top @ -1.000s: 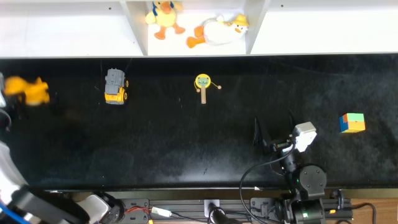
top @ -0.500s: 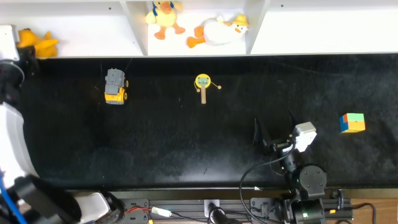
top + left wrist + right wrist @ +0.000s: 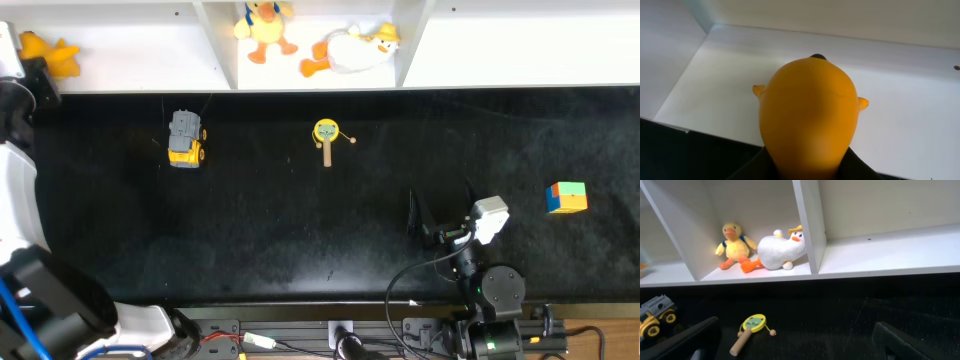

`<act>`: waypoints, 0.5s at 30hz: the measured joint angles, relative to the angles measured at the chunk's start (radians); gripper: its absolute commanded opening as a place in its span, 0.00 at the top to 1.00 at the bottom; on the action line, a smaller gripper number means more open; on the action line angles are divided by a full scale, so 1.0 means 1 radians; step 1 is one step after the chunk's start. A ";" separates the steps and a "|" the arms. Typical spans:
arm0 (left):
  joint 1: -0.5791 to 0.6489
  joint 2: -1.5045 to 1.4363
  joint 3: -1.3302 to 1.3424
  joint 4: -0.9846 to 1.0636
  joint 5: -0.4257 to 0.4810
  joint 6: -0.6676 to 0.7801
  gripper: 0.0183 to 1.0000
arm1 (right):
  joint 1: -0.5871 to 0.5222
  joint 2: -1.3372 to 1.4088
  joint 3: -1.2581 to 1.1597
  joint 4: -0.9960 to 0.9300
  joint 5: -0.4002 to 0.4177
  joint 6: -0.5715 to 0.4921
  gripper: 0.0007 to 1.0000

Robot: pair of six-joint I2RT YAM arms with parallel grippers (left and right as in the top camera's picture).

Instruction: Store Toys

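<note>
A shelf (image 3: 120, 60) is set along the counter's (image 3: 300, 230) far edge. In its middle compartment a plush duck (image 3: 265, 25) is lodged, a plush goose (image 3: 350, 48) to its right. At the left compartment's mouth a toy (image 3: 50, 55) is held by the left tool (image 3: 38, 72). On the counter: truck (image 3: 185, 138) left, rattle (image 3: 326, 135) centre, cube (image 3: 566, 197) far right.

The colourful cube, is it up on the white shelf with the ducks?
No, the colourful cube sits down on the black table, not on the white shelf.

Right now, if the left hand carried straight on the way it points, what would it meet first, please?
Probably the white floor of the shelf's left compartment; the orange toy in the left hand would touch first. Depth is unclear.
</note>
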 measured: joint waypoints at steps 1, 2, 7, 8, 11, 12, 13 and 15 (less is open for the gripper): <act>0.000 0.009 0.000 0.003 0.005 -0.003 0.74 | 0.000 0.000 0.000 0.000 0.000 -0.001 0.01; 0.000 0.019 0.000 0.006 0.011 -0.004 0.75 | 0.000 0.000 0.000 0.000 0.000 0.000 0.00; 0.000 0.041 0.000 0.026 0.026 -0.015 0.75 | 0.000 0.000 0.000 0.000 0.000 -0.001 0.01; 0.000 0.041 0.001 0.028 0.027 -0.015 0.75 | 0.000 0.000 0.000 0.001 0.000 -0.001 0.01; 0.000 0.042 0.002 0.032 0.029 -0.015 0.69 | 0.000 0.000 0.000 0.000 0.000 -0.001 0.00; 0.000 0.042 0.002 0.037 0.029 -0.016 0.67 | 0.000 0.000 0.000 0.000 0.000 -0.001 0.00; 0.000 0.042 0.002 0.040 0.029 -0.018 0.66 | 0.000 0.000 0.000 0.000 0.000 -0.001 0.00; 0.000 0.043 0.002 0.047 0.029 -0.018 0.64 | 0.000 0.000 0.000 0.000 0.000 -0.001 0.00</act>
